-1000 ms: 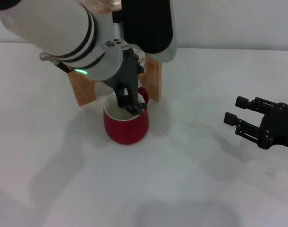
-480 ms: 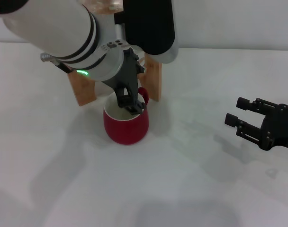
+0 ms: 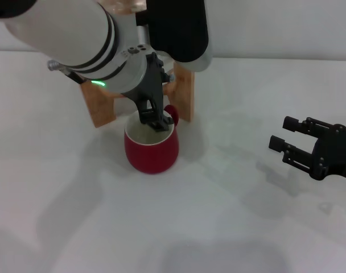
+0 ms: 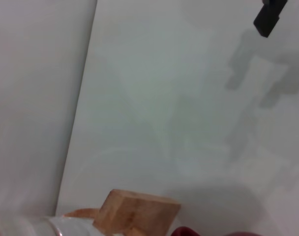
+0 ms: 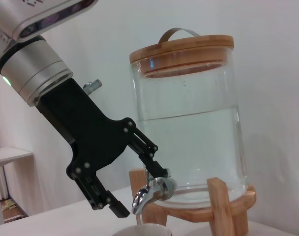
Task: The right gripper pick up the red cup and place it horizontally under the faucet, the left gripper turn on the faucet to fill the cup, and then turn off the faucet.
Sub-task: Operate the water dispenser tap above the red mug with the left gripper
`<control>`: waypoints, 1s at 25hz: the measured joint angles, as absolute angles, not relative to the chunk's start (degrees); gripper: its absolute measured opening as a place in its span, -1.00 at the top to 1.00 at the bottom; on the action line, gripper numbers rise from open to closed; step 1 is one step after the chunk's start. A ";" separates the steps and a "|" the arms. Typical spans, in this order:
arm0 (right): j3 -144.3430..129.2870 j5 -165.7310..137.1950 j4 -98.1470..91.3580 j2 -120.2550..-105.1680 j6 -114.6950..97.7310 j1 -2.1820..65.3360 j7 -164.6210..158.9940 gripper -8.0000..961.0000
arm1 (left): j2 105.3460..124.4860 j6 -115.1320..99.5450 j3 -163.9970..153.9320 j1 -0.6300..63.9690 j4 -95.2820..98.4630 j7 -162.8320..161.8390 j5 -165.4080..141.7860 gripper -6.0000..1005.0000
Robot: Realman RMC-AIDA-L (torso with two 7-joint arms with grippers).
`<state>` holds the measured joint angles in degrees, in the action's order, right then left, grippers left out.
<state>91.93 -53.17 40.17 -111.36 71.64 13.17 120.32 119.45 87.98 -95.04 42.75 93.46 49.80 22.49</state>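
At the faucet (image 5: 152, 191) I keep the left gripper (image 3: 156, 118), jaws apart astride its lever, above the cup (image 3: 151, 149), while the right gripper (image 3: 292, 143) idles open aside.

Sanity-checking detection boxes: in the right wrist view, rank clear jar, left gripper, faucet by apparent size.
1. clear jar
2. left gripper, though nearer the camera, so its true size is unsure
3. faucet, clearly smallest

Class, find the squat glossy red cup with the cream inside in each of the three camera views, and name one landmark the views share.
Head view: the red cup stands centre-left, before the wooden stand, under the left gripper.
Left wrist view: only a red sliver at the bottom edge.
Right wrist view: just its pale rim, bottom centre, below the chrome faucet.
Shared landmark: the wooden stand.
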 joint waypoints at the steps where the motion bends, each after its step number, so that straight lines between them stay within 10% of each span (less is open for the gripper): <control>1: 91.93 -53.18 40.17 -111.36 71.64 13.18 120.32 -0.14 | 119.44 87.89 -95.11 42.75 93.45 49.80 22.27 -0.62; 25: 91.93 -53.17 40.17 -111.06 72.30 12.78 120.32 -0.14 | 119.49 87.63 -97.96 39.75 99.95 47.85 23.42 -0.62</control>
